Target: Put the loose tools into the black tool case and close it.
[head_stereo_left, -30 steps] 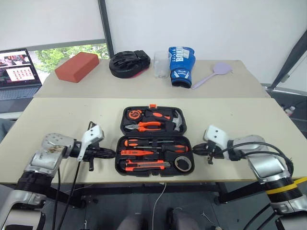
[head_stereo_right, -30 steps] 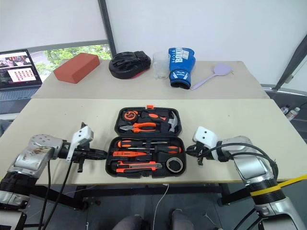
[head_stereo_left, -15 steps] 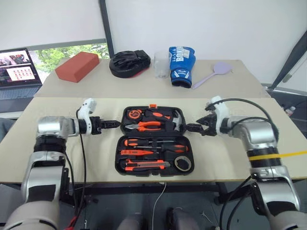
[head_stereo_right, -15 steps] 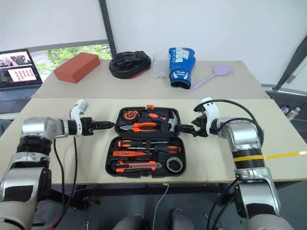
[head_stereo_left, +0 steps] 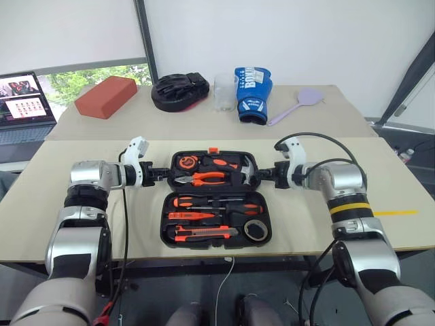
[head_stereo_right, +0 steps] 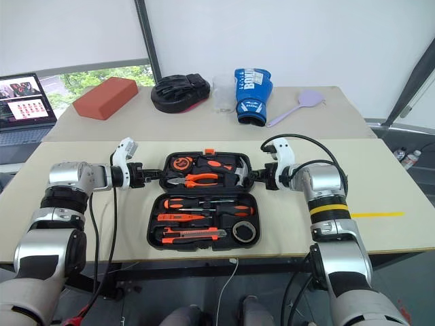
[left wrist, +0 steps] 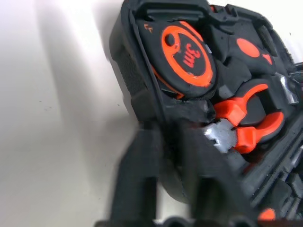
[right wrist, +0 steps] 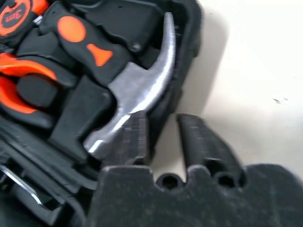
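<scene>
Inside open tool case [head_stereo_left: 167, 205], screwdrivers [head_stereo_left: 221, 202], knife [head_stereo_left: 205, 233], tape [head_stereo_left: 256, 231]

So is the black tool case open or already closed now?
Open. The black tool case lies flat with both halves spread, its tools showing inside.

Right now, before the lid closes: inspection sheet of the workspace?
Surface: beige table, case at its middle.
Job's things: black tool case open flat; screwdrivers, utility knife and tape roll seated in its near half; none loose.
Clutter: far table holds red block, black mitt, clear cup, blue boxing glove, lilac paddle.
Grippers: left gripper, jaws shut on the case's far half, left rim; right gripper at its right rim.
Cables: black cable loops off each wrist; white cable hangs below the table's front edge.
Surroundings: open laptop far left; white wall behind.
</scene>
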